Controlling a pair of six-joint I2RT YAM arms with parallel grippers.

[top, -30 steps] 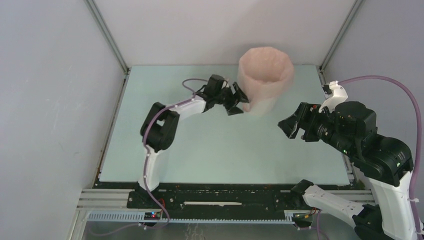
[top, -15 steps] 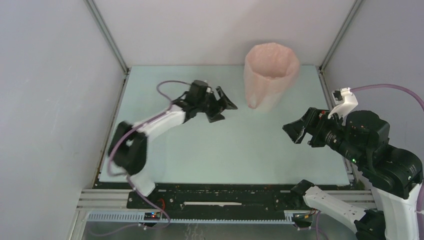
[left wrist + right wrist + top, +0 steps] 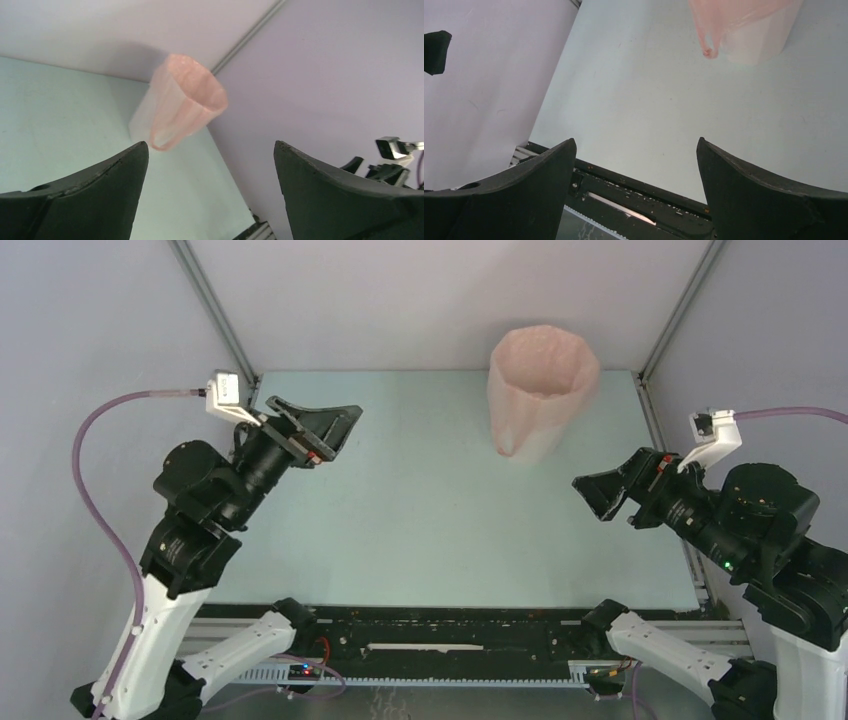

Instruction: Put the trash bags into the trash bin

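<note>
Fingers first: the left fingers (image 3: 325, 425) are spread wide and hold nothing, and the right fingers (image 3: 605, 492) are also spread wide and hold nothing. Both wrist views show me only free space between the two dark pads.

Compared with half a second ago, the big change is on the left side. Then the left arm was stretched out low over the counter (image 3: 430, 510), with its fingers quite near the bin. Now it is pulled back and lifted to the left edge of the counter, and its fingers are well apart from the bin. The right arm has moved only a little, back toward the right edge. The bin and the bag stand where they stood half a second ago.

The trash bin (image 3: 759, 42) stands upright at the far right of the counter, near the back corner. The trash bag (image 3: 543, 365) is inside it as a liner, its pink plastic folded out over the rim and covering most of the outer walls. One loop of the bag hangs down the side of the bin that faces left. The white lower wall is visible in the right wrist view. From the left fingers the bin lies far across the counter to the right. From the right fingers it lies ahead and a little to the left, apart from them.
</note>
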